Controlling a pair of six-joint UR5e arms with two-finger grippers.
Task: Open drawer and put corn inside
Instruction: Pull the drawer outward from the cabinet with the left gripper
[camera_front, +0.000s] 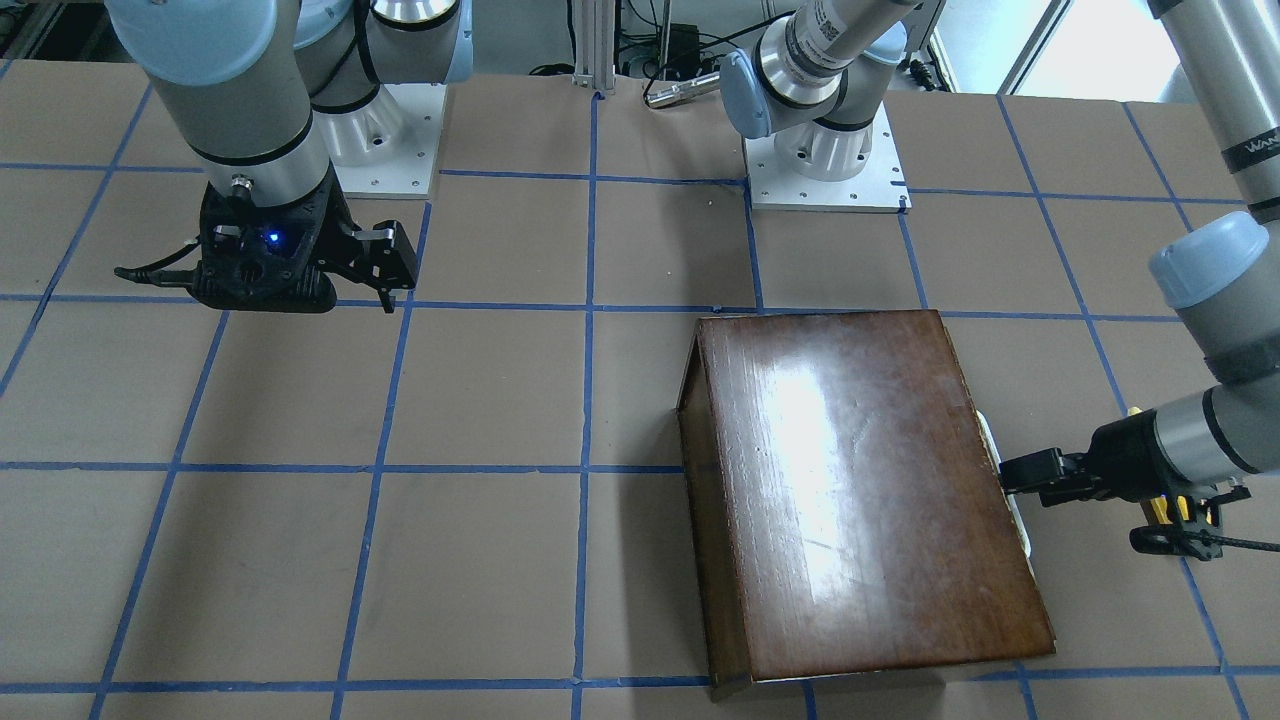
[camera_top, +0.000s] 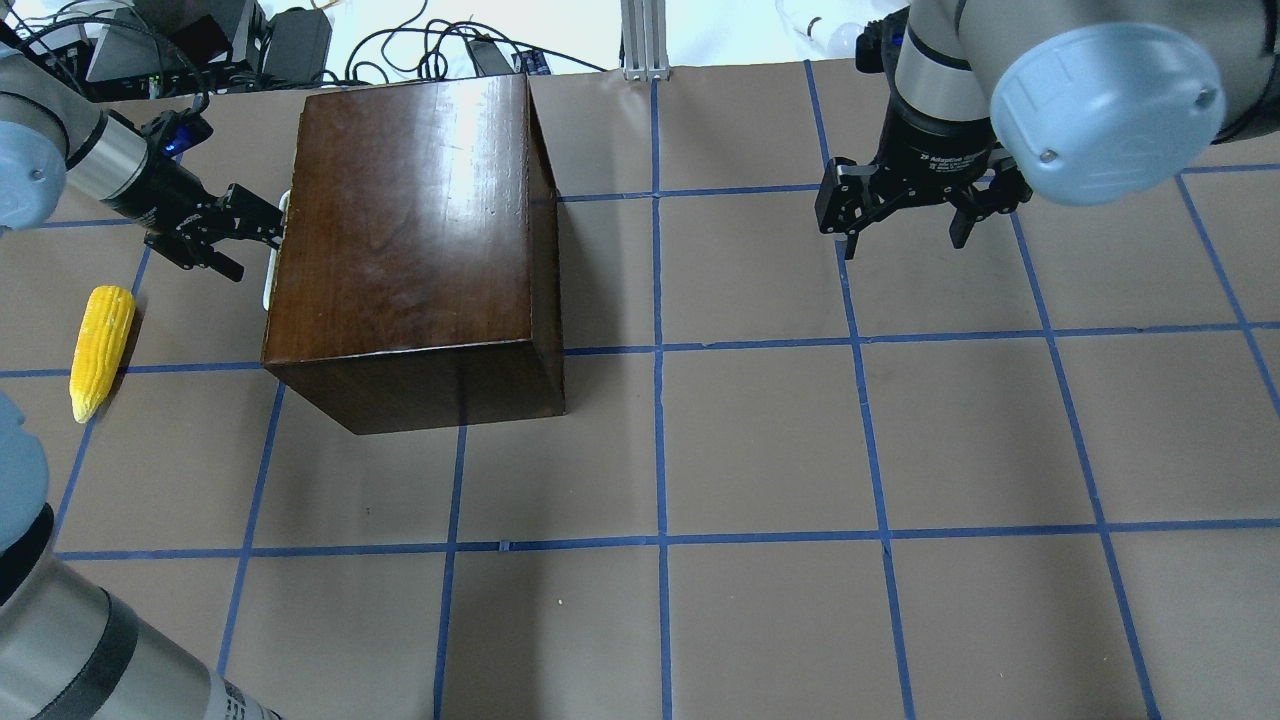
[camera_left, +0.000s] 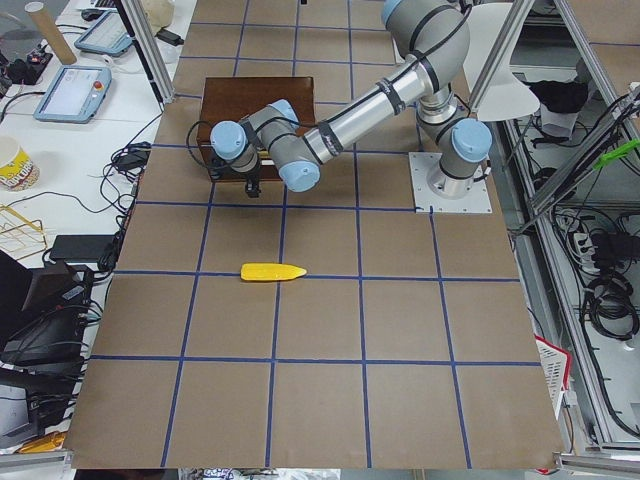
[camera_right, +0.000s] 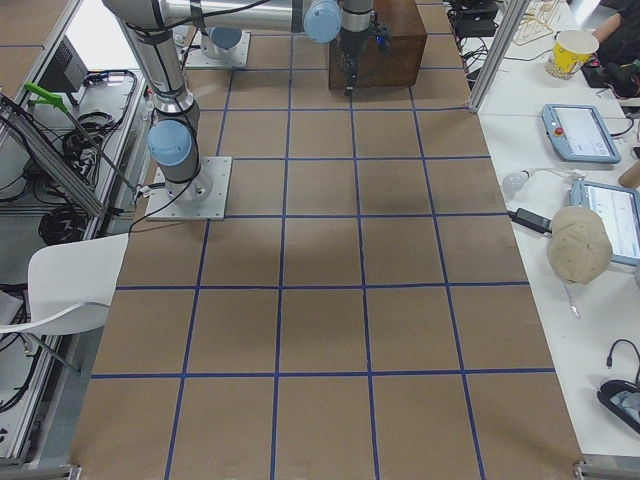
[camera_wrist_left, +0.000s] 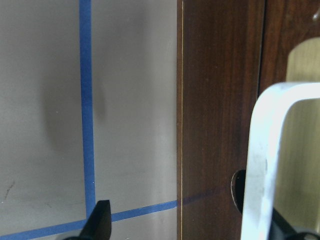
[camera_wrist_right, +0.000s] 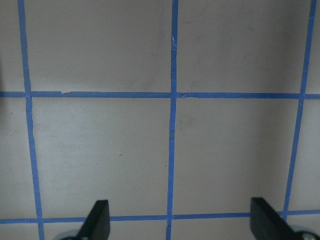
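Note:
The dark-brown cabinet (camera_top: 410, 230) stands at the table's left. Its drawer is shut, and only the dark front (camera_wrist_left: 274, 45) and white handle (camera_top: 270, 262) show. My left gripper (camera_top: 255, 235) is open at the handle. In the left wrist view the handle (camera_wrist_left: 260, 165) stands between the two fingertips (camera_wrist_left: 100, 220). The yellow corn (camera_top: 100, 350) lies on the table left of the cabinet, just beside my left gripper. It also shows in the exterior left view (camera_left: 272, 272). My right gripper (camera_top: 905, 235) is open and empty above the table, far right of the cabinet.
The table is brown paper with a grid of blue tape lines (camera_top: 660, 350). Both arm bases (camera_front: 825, 170) are bolted along the robot's edge. Cables and devices (camera_top: 200, 40) lie beyond the far edge behind the cabinet.

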